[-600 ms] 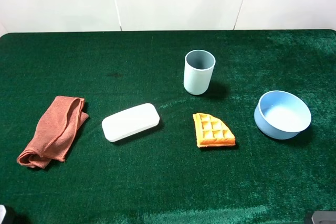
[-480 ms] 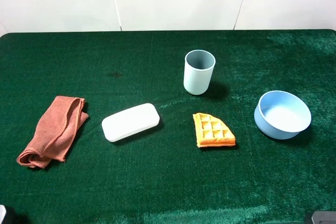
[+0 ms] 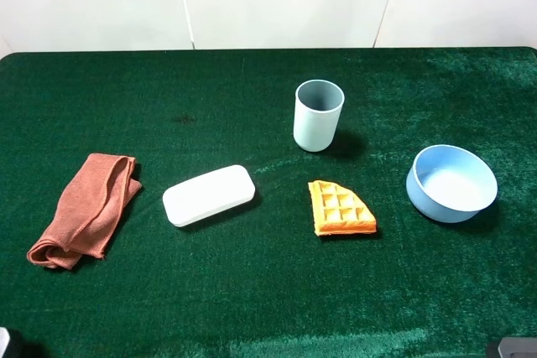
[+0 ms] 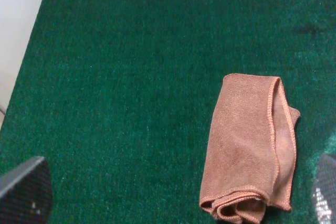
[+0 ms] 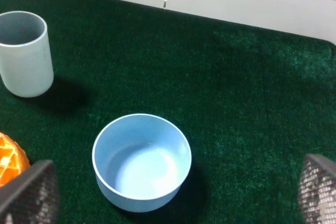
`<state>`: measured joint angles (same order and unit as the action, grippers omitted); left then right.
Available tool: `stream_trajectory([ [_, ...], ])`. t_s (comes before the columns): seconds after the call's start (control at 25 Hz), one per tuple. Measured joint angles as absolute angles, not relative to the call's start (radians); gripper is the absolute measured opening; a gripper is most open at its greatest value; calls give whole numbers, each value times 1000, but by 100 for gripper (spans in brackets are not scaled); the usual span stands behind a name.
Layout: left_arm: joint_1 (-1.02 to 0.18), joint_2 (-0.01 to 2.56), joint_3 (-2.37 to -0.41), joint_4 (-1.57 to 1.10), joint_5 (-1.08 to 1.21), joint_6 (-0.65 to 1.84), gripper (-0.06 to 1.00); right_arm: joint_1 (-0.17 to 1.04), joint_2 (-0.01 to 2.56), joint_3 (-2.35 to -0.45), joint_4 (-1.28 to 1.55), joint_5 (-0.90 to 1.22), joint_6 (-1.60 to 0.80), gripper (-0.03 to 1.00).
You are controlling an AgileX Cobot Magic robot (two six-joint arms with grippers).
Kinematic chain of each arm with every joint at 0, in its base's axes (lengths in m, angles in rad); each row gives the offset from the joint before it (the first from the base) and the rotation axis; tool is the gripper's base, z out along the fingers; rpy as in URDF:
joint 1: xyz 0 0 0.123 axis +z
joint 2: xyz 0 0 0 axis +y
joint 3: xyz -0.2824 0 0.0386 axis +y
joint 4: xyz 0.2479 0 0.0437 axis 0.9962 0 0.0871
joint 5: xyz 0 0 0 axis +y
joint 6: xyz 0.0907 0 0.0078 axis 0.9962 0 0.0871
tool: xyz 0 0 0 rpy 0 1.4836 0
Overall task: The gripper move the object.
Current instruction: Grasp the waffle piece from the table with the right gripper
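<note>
The object, a small orange-yellow waffle wedge (image 3: 340, 209) with a square grid, lies flat on the green table right of centre, in front of the cup. Its edge also shows in the right wrist view (image 5: 9, 158). My left gripper (image 4: 173, 190) is open and empty above the table's left side, with the rust-orange cloth between its fingertips (image 4: 23, 190). My right gripper (image 5: 173, 192) is open and empty above the right side, over the blue bowl, with its fingertips (image 5: 317, 190) wide apart. Both grippers are well away from the waffle.
A pale blue cup (image 3: 318, 115) stands upright behind the waffle. A blue bowl (image 3: 451, 183) sits to its right. A white oblong case (image 3: 208, 194) lies to its left. A folded rust-orange cloth (image 3: 84, 209) lies at the far left. White wall panels stand behind the table.
</note>
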<state>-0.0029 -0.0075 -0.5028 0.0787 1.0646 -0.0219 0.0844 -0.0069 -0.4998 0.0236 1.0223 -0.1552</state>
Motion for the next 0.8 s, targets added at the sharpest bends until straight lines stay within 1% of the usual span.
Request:
stream_trajectory([
  [0.52, -3, -8, -503, 79, 1065, -22, 99, 84, 9, -500, 26, 1022, -160, 69],
  [0.8, -3, -8, -503, 79, 1065, -22, 99, 84, 254, -535, 61, 1021, -161, 69],
])
